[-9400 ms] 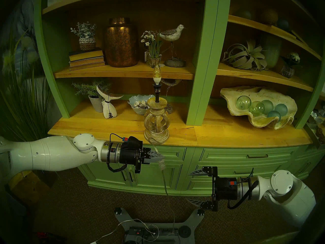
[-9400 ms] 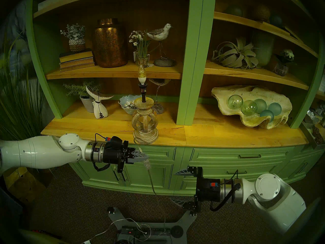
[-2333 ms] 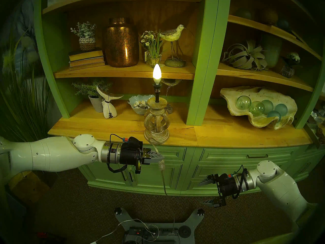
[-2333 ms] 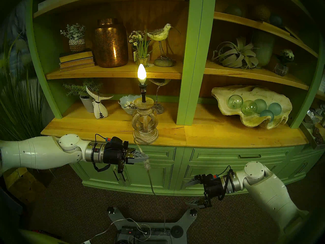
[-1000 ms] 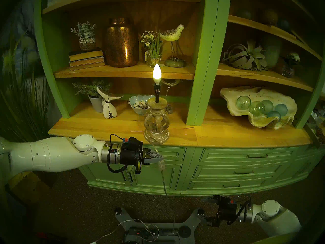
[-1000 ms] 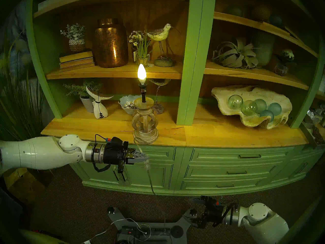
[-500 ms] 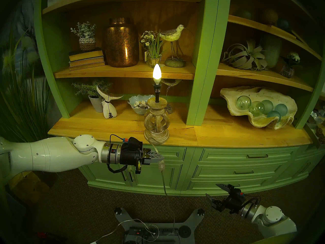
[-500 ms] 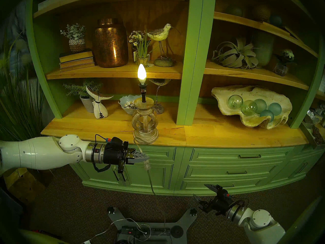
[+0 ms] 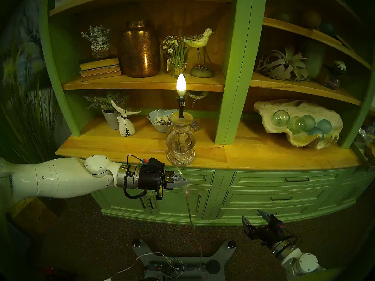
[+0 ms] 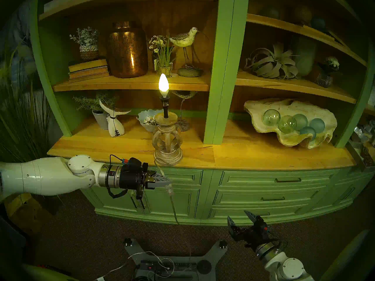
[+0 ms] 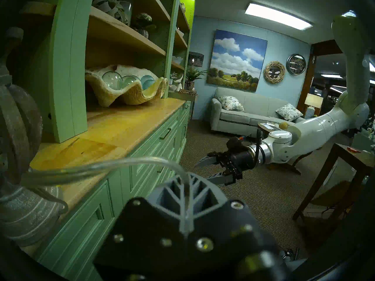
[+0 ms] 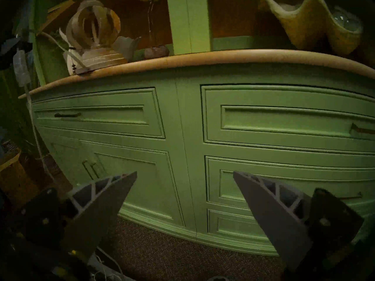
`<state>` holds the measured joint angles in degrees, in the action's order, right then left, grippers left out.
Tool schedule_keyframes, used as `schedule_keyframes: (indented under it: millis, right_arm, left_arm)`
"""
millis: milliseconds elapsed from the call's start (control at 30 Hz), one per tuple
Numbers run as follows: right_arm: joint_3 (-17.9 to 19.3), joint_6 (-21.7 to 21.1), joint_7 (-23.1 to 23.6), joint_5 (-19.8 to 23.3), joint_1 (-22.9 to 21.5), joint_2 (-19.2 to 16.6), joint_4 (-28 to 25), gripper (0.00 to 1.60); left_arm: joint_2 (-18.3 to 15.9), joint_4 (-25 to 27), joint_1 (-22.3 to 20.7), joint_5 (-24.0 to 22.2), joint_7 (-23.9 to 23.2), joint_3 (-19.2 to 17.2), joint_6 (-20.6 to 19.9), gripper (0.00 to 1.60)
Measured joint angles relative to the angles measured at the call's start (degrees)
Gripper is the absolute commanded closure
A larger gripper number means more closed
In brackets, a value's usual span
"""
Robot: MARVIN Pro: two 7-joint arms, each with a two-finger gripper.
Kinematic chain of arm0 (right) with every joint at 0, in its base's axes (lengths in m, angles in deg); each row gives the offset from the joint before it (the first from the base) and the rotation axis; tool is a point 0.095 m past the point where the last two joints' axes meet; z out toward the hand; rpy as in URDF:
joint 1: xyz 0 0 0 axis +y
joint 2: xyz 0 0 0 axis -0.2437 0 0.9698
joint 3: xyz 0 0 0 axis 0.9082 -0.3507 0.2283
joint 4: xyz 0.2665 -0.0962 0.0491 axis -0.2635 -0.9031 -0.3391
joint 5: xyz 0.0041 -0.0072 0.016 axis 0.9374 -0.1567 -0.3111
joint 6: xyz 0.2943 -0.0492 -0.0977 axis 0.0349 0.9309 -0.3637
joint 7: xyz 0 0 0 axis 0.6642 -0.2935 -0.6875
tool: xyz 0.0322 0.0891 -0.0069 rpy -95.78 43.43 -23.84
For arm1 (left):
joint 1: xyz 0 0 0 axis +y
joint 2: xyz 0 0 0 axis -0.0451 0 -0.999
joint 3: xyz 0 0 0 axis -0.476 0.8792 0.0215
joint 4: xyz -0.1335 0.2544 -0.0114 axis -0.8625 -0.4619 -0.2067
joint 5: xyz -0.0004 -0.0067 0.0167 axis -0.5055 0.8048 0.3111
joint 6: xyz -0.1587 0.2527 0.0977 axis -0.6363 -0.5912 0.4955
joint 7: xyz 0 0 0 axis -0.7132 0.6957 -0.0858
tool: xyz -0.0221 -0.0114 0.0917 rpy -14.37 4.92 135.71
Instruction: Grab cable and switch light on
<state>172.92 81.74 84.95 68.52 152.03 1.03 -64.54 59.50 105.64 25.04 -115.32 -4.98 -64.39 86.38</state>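
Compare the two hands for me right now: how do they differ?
The left hand is shut on the cable; the right hand is open and empty. The left hand sits level just under the countertop edge by the lit light; the right hand hangs low near the carpet, tilted upward. Both share grey ribbed fingers on black mounts.

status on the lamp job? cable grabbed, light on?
Done: the light glows bright on the lamp base, so the switching looks complete. In hand: the left gripper is shut on the cable just above its switch block. The right gripper is open, empty, low by the drawers. Left: likely only releasing the cable.
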Motion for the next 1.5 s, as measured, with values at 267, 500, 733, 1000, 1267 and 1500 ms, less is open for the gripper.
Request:
schedule_keyframes:
  millis: [267, 500, 733, 1000, 1267, 1500]
  right_arm:
    - [0.5, 1.4, -8.2, -4.0, 3.8, 5.2, -4.9, 0.0]
    - [0.5, 1.7, -15.3, -9.1, 6.4, 9.1, -8.5, 0.0]
    - [0.2, 1.4, -21.7, -15.4, 8.2, 12.8, -11.3, 0.0]
    - [-0.8, 0.8, -25.8, -19.3, 9.2, 15.1, -12.4, 0.0]
    - [-1.5, 0.3, -28.1, -21.8, 9.6, 16.7, -12.9, 0.0]
    - [-1.8, -0.5, -30.1, -24.0, 9.6, 17.8, -13.4, 0.0]
  left_arm:
    - [-0.9, 1.2, -1.3, 4.0, -4.2, 0.4, -1.0, 0.0]
    - [-4.0, 1.7, -3.2, 8.4, -6.8, 0.5, -4.6, 0.0]
    - [-7.8, 1.9, -3.5, 10.0, -1.7, 0.8, -10.1, 0.0]
    - [-10.9, 1.8, -1.6, 8.2, 6.8, 1.2, -15.1, 0.0]
    - [-11.0, 3.9, 1.9, 4.6, 16.1, 2.2, -18.7, 0.0]
    - [-8.8, 6.8, 3.5, 2.7, 24.6, 1.9, -21.5, 0.0]
